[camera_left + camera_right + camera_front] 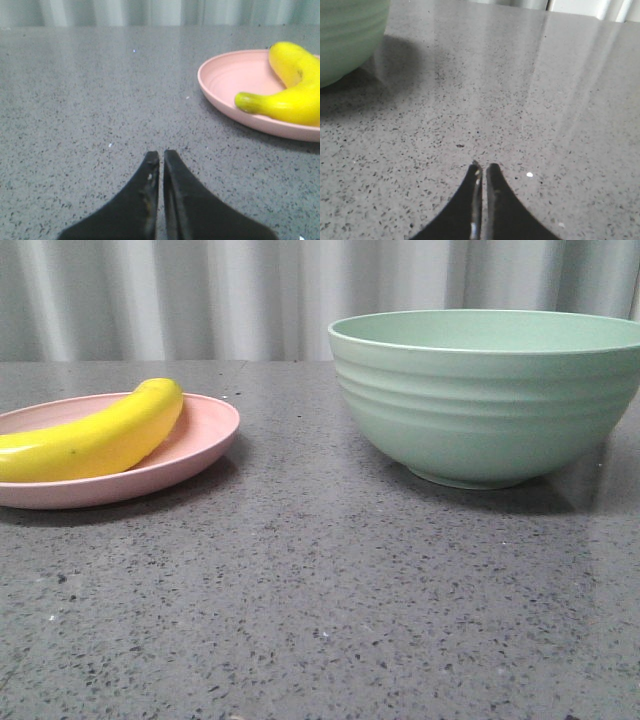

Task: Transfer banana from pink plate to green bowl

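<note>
The yellow banana (95,435) lies on the pink plate (205,440) at the left of the front view. The mint-green ridged bowl (485,400) stands at the right. Neither gripper shows in the front view. In the left wrist view my left gripper (161,156) is shut and empty, low over the bare table, apart from the plate (225,82) and banana (290,95). In the right wrist view my right gripper (484,168) is shut and empty over the table, apart from the bowl (347,37).
The grey speckled tabletop (320,580) stretches between plate and bowl. A pale curtain (200,290) hangs behind the table's far edge.
</note>
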Robot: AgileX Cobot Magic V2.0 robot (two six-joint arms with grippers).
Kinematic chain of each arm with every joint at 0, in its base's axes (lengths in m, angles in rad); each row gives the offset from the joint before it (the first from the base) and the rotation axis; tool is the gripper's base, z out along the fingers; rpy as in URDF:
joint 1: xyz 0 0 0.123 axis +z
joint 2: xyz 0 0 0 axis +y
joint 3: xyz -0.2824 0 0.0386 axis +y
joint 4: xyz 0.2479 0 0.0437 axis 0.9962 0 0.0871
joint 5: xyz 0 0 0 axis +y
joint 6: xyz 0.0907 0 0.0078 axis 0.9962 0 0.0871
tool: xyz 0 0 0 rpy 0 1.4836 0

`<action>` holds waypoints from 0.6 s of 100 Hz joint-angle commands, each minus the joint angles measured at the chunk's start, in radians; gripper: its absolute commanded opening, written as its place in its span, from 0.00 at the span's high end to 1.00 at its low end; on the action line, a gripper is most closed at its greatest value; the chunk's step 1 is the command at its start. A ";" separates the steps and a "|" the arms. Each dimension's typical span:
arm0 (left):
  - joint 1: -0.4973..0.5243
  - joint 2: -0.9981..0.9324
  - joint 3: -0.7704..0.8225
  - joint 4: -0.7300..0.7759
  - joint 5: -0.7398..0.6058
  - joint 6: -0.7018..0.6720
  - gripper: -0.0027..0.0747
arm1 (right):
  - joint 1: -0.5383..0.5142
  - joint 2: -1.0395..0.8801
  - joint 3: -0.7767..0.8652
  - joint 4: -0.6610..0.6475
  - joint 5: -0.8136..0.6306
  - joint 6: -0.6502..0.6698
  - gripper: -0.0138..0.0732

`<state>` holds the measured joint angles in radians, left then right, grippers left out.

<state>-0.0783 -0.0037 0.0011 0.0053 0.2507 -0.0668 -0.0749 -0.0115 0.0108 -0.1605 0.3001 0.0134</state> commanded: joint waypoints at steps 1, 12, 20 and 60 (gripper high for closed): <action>0.003 -0.029 0.010 0.002 -0.097 -0.004 0.99 | -0.006 -0.022 0.020 -0.005 -0.135 -0.002 0.91; 0.003 -0.029 0.010 -0.005 -0.097 -0.004 0.99 | -0.006 -0.022 0.020 0.005 -0.233 -0.002 0.91; 0.003 -0.029 0.010 -0.005 -0.112 -0.004 0.99 | -0.006 -0.022 0.020 0.005 -0.262 -0.002 0.91; 0.003 -0.029 0.010 -0.005 -0.133 -0.004 0.99 | -0.006 -0.022 0.020 0.035 -0.337 0.000 0.91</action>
<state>-0.0783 -0.0037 0.0011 0.0053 0.2051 -0.0668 -0.0749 -0.0115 0.0108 -0.1293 0.0678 0.0134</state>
